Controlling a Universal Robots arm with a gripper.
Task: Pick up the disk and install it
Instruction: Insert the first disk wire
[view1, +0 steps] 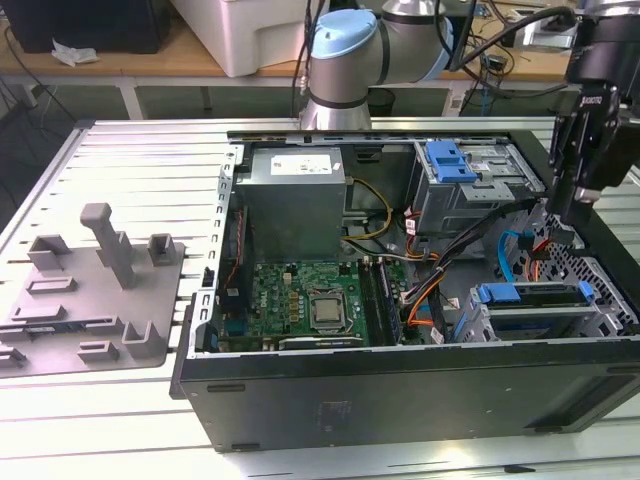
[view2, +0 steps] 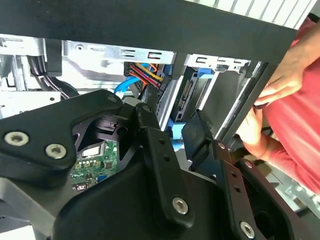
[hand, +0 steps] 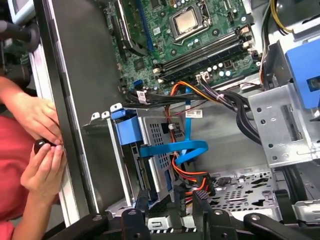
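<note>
Where your gripper (view1: 563, 225) hangs spread at the exterior view's right, the disk (view1: 520, 294) sits in the drive cage (view1: 605, 300) below, label hidden; power-supply sticker (view1: 305, 163) unreadable.

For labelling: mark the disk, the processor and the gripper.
disk (view1: 525, 294): exterior view, blue carrier frame's front.
processor (view1: 327, 311): exterior view, metal lid's middle.
gripper (hand: 171, 199): first wrist view, midway between the jaws.
</note>
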